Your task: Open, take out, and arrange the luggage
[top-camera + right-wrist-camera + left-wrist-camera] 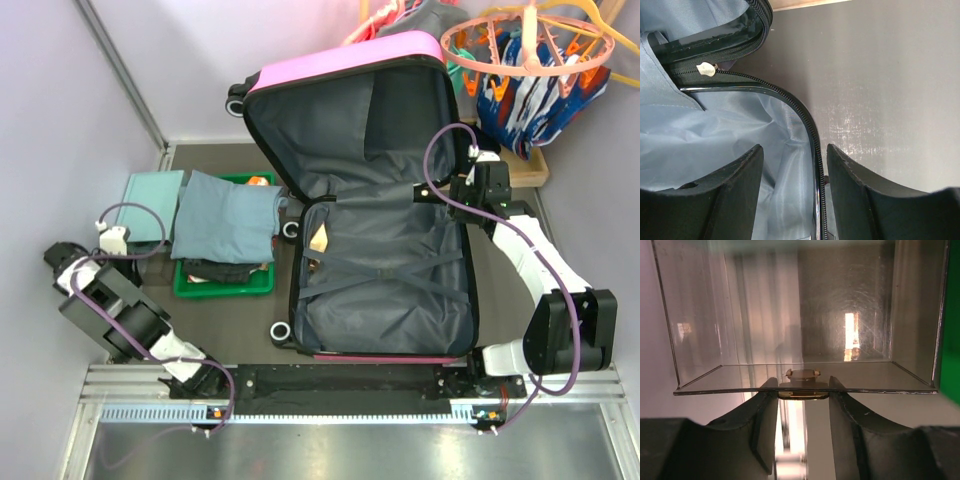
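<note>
The luggage [385, 250] is a pink hard-shell suitcase lying open, its lid [350, 120] propped upright at the back. Grey lining and crossed straps [385, 265] cover the base. My right gripper [472, 185] hangs at the case's right rim, near the hinge. In the right wrist view it [795, 150] is open, with the zipper rim [810, 125] between its fingers, apart from both. My left gripper [62, 265] is far left, by the wall. In the left wrist view it [803, 385] is shut on the brass clasp [802, 395] at the edge of a clear box [790, 315].
A green tray [190, 285] left of the case holds dark clothing [225, 272]. A folded grey-blue garment [228, 220] lies across it, beside a pale-teal box [150, 195]. An orange hanger rack [530, 45] and a colourful bag [540, 95] stand back right. A tan item [320, 238] lies in the case.
</note>
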Controlling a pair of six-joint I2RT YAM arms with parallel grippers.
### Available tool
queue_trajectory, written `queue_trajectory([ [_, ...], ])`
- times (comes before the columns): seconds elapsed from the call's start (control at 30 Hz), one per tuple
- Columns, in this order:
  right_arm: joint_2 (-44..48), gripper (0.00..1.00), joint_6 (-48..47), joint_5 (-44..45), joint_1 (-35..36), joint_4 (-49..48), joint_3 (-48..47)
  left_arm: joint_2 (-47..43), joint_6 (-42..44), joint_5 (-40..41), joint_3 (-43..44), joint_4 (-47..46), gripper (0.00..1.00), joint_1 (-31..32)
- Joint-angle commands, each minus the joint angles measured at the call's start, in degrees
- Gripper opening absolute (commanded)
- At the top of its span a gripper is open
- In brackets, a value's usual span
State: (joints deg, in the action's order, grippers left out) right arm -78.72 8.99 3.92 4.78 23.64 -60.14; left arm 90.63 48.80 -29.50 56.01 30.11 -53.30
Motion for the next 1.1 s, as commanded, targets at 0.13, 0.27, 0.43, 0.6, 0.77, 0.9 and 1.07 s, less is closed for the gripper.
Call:
queue_trajectory([
  [0.13,2.87,0.53,-0.29,-1.11,1.02,-1.31,-1.82,-7.48,17.56,2.16,-3.54,18.84,0.21,-5.94],
  [0.27,3.57,0.54,-0.12,-1.02,1.73,-0.96,-2.17,-10.38,16.16,-0.9,-1.0,22.18,0.59,-5.94],
  [0.43,5.41,0.54,0.85,-0.76,1.99,-0.44,-2.0,-17.49,13.97,-8.81,2.26,25.61,0.69,-4.28],
  [0.6,7.53,0.54,1.37,2.05,7.95,0.97,-3.05,-24.08,8.09,-8.92,1.3,25.53,0.72,3.71],
  [0.77,5.34,0.54,6.9,6.97,21.31,-0.69,-5.25,-25.5,-4.13,-5.49,1.12,19.57,0.72,20.06],
  [0.9,-4.48,0.6,13.75,7.5,31.76,-4.65,-9.2,-23.4,-14.84,-3.82,4.45,15.61,0.72,29.19],
  [1.07,-17.24,0.64,26.47,1.62,33.89,-8.78,-15.52,-23.92,-18.38,-2.23,5.52,13.22,0.72,35.1],
])
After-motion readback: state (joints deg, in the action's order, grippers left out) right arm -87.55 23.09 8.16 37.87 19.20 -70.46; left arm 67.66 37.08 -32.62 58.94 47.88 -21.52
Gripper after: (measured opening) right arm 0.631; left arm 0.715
